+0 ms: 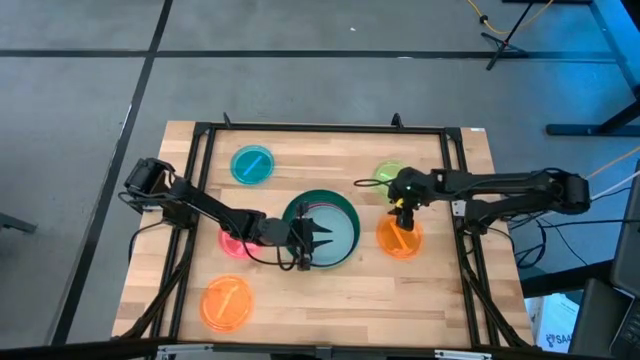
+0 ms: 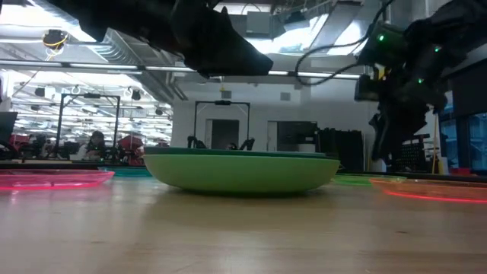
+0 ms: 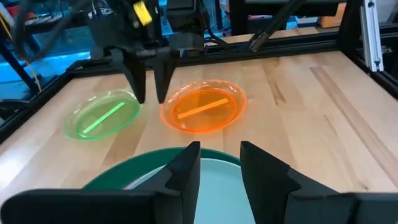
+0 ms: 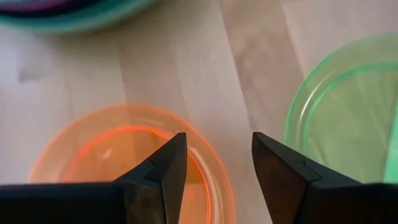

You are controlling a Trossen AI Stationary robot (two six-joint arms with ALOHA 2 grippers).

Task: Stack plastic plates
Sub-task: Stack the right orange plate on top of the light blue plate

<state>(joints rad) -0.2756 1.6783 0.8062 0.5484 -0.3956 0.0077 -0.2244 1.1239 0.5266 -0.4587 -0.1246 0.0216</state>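
Observation:
A stack of large plates (image 1: 322, 228) stands mid-table: dark green rim, pale blue inside (image 3: 211, 186), mint green underside (image 2: 240, 173). My left gripper (image 1: 318, 240) hovers open above it, clear of it (image 2: 221, 53) (image 3: 217, 168). My right gripper (image 1: 403, 214) points down, open, over an orange plate (image 1: 399, 240) (image 3: 204, 109). Its fingers (image 4: 214, 162) stand on either side of that plate's rim (image 4: 208, 180), on the side nearest the lime plate (image 1: 390, 175) (image 4: 342, 118). Lying singly are a cyan plate (image 1: 252, 165), a red-pink plate (image 1: 233, 245) partly under the left arm, and a second orange plate (image 1: 227, 303).
A black frame (image 1: 320, 128) runs around the wooden tabletop. Bare wood lies near the front edge, between the second orange plate and the right side (image 1: 380, 300). The room behind shows shelving and a seated person far off (image 2: 95, 144).

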